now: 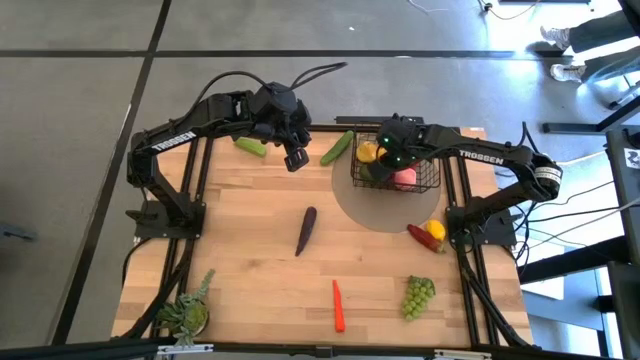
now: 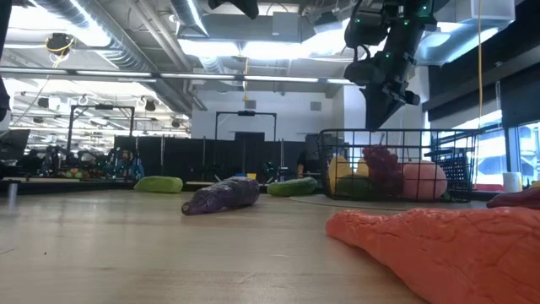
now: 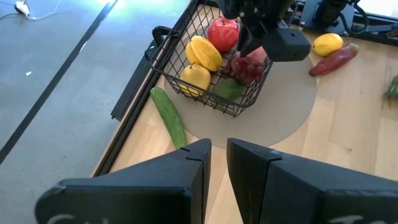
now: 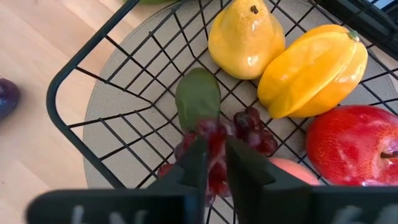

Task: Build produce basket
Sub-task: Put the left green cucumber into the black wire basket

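The black wire basket [image 1: 356, 182] stands on a round grey mat at the table's far right. In it lie a yellow pear [image 4: 245, 37], a yellow ribbed fruit [image 4: 314, 68], a red apple [image 4: 351, 146] and a green piece [image 4: 198, 96]. My right gripper [image 4: 216, 155] is just above the basket, slightly open over the dark grapes [image 4: 252, 127]. My left gripper [image 1: 295, 158] hangs shut and empty above the far middle of the table. The purple eggplant [image 1: 306, 231], orange carrot [image 1: 338, 305] and green grapes [image 1: 418, 296] lie on the bare wood. My right gripper holds nothing; the dark grape bunch lies below its two fingers. The fingers [image 4: 194, 163] come steeply from above. The bunch spreads to both sides and lies on the basket's floor beside the other fruit.
One cucumber [image 1: 337, 148] lies just left of the basket, another [image 1: 251, 146] at the far left. A red pepper [image 1: 424, 238] and a lemon [image 1: 436, 229] sit near the right edge. A leafy potted plant [image 1: 187, 312] stands at the near left corner.
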Controlling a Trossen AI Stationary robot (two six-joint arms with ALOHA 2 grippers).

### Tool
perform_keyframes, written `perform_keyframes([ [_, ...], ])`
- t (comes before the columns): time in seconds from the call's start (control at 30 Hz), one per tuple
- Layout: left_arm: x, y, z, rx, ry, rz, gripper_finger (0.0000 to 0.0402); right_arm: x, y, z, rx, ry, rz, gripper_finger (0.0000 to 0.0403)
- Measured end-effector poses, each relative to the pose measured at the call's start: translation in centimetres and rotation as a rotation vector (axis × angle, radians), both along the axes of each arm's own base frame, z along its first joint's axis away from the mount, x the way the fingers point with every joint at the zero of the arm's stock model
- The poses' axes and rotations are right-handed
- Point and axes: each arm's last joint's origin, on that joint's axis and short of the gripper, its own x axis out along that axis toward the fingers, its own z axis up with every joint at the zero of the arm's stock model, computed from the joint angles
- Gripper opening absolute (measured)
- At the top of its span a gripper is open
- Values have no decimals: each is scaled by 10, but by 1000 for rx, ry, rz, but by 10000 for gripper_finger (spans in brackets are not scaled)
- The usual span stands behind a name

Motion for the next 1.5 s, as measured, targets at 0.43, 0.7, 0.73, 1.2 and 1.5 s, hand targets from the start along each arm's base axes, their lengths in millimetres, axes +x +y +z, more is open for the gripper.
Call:
perform_keyframes([
  [0.43, -2, 0, -2, -10, 29, 2, 41, 3, -1, 26, -23, -19, 29, 119],
  [0.7, -3, -1, -3, -15, 38, 4, 41, -1, 12, 66, -27, 34, 181, 119],
  [0.73, -3, -1, -4, -17, 47, 4, 41, 0, 15, 70, -27, 38, 210, 119],
  [1.2, -15, 1, -14, -106, 162, 110, 41, -23, 68, 109, 31, 19, 430, 119],
  [1.5, -17, 1, -15, -122, 182, 132, 41, -67, 102, 127, 171, -6, 339, 119],
])
